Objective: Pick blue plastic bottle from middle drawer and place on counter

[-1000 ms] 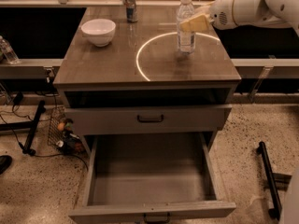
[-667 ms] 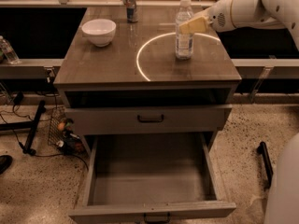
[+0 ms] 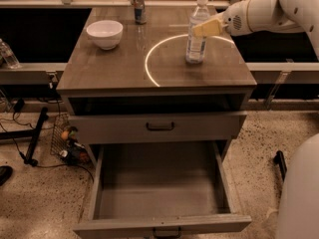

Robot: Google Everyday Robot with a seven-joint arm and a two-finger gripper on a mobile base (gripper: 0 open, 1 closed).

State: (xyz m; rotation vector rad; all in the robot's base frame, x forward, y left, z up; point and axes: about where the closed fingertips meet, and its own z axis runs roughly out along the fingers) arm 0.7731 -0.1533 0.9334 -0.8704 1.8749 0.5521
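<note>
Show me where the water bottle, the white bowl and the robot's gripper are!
blue plastic bottle (image 3: 195, 48): camera view, on its label.
white bowl (image 3: 104, 35): camera view, on its outer wall.
gripper (image 3: 203, 29): camera view, on its yellowish tip, against the bottle's upper body.

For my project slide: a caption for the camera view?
Slim clear plastic bottle upright on the glossy grey-brown counter, gripper at its shoulder, deep grey drawer open below.
</note>
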